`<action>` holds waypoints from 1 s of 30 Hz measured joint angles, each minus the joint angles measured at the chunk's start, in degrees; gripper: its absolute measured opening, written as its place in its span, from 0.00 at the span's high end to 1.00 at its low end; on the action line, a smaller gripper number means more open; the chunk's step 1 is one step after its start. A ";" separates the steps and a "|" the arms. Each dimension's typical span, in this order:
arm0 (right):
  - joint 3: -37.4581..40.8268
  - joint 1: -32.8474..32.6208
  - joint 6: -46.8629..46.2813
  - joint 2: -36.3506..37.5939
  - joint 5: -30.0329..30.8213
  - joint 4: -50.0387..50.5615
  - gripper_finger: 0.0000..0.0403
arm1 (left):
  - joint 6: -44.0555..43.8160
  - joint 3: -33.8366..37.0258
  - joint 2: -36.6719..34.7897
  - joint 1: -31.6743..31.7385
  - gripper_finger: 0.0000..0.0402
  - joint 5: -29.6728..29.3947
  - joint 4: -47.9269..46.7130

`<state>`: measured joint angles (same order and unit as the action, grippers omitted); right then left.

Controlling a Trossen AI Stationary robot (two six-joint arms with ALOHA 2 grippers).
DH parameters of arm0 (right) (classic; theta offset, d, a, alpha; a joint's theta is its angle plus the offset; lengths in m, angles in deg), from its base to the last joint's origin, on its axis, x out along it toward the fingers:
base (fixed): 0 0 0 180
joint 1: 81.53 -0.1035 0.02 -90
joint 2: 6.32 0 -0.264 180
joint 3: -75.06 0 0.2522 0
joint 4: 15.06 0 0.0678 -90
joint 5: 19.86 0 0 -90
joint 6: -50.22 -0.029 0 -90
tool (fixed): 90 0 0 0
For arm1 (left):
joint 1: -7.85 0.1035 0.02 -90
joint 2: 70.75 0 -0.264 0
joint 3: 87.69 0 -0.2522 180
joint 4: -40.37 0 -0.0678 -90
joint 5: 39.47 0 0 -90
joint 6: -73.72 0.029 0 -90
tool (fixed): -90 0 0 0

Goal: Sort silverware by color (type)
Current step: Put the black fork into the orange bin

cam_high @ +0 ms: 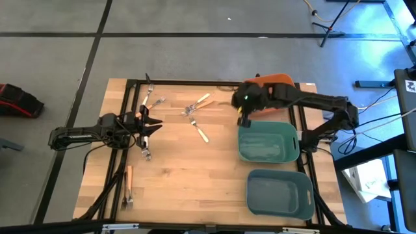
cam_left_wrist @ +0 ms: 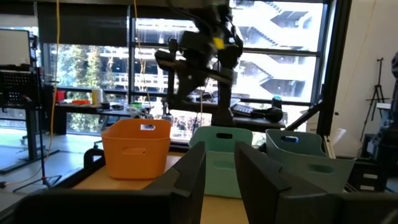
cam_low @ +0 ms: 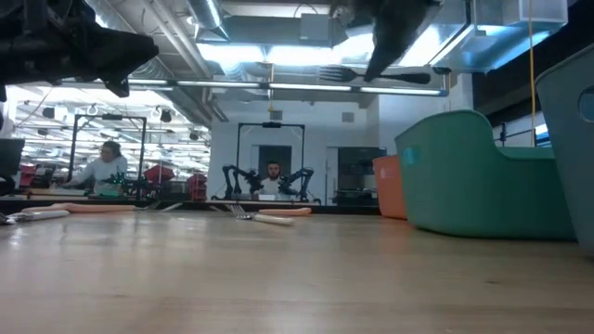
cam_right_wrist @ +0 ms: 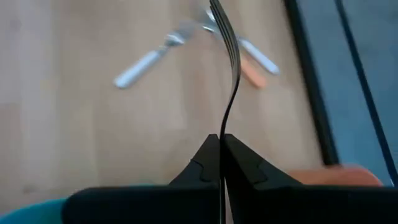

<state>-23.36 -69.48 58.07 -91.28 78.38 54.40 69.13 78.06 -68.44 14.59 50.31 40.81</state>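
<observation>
A dark fork [cam_right_wrist: 231, 74] hangs clamped in the right tool [cam_right_wrist: 221, 146] over the table by the orange bin; other forks [cam_high: 195, 110] lie scattered left of it.

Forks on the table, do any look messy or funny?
Yes. The forks lie scattered and crossed at the table's far side, not in rows. One tan-handled fork sits beside a dark one near the front left edge. The right gripper pinches a dark fork in the air.

Dark fork [cam_right_wrist: 229, 74] handle hidden between right end effector [cam_right_wrist: 221, 163] fingers.
</observation>
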 joint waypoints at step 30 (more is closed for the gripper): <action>30.14 28.13 -8.21 5.72 3.66 -14.97 0.99 | -2.48 0.00 0.02 -0.02 0.80 3.87 -3.44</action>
<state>6.78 -41.35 49.85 -85.56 82.03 39.43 66.65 78.06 -68.42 14.57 54.17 37.38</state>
